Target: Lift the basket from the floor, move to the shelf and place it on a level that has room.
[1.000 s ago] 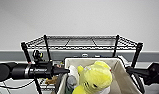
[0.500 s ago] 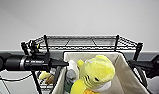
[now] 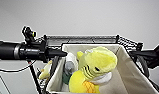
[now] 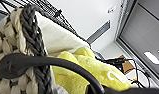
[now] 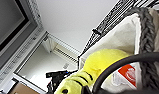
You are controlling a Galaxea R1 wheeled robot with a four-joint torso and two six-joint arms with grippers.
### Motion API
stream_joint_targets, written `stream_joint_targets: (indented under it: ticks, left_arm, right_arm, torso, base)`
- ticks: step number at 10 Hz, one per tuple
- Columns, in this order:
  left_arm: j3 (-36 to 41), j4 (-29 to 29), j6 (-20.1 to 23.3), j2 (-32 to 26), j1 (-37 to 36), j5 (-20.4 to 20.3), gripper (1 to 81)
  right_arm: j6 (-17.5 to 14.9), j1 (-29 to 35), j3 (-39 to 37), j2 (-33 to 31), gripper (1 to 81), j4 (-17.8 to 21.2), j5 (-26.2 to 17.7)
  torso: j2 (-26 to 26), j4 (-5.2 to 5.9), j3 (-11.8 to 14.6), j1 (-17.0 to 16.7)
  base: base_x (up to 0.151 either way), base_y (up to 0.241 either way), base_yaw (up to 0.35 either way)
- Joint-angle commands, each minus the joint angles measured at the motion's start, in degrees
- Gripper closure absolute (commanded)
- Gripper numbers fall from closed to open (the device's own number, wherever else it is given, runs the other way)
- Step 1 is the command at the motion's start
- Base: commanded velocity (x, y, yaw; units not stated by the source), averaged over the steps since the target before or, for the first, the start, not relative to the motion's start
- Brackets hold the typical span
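The basket (image 3: 127,67), white-lined with a dark braided rim, hangs between my two arms just in front of the shelf (image 3: 82,39); its rim is slightly below the top level's frame (image 3: 70,37). My left gripper (image 3: 60,53) is at the basket's left rim, above a dark loop handle (image 3: 54,65). My right gripper (image 3: 135,53) is at the right rim. The left wrist view shows the braided rim (image 4: 32,30) and the loop handle (image 4: 45,61) close up. The right wrist view shows the other rim (image 5: 146,32) and handle (image 5: 120,66).
A yellow shark plush (image 3: 95,65) and a bottle (image 3: 69,66) lie in the basket. A yellow toy (image 3: 45,71) sits on a lower tier at the left. A plain white wall (image 3: 95,17) stands behind the shelf.
Both arms and the basket have risen; the basket's rim now sits nearer the height of the shelf's top tier and looks larger.
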Motion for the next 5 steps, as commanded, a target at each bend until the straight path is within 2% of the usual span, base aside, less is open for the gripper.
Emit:
stream_joint_targets:
  ticks: [1,5]
  left_arm:
    - [-3.71,-3.96,0.5,1.49,-10.28,-1.2,81.1]
    - [-7.15,-6.51,0.5,3.95,-13.36,0.04,81.1]
  right_arm:
    - [1.21,11.05,-2.92,2.58,81.1,3.08,-0.24]
    - [5.44,16.5,-7.33,6.72,81.1,3.08,-2.71]
  torso:
    - [0.0,0.0,0.0,0.0]
    - [0.0,0.0,0.0,0.0]
  base:
    - [0.0,0.0,0.0]
    - [0.0,0.0,0.0]
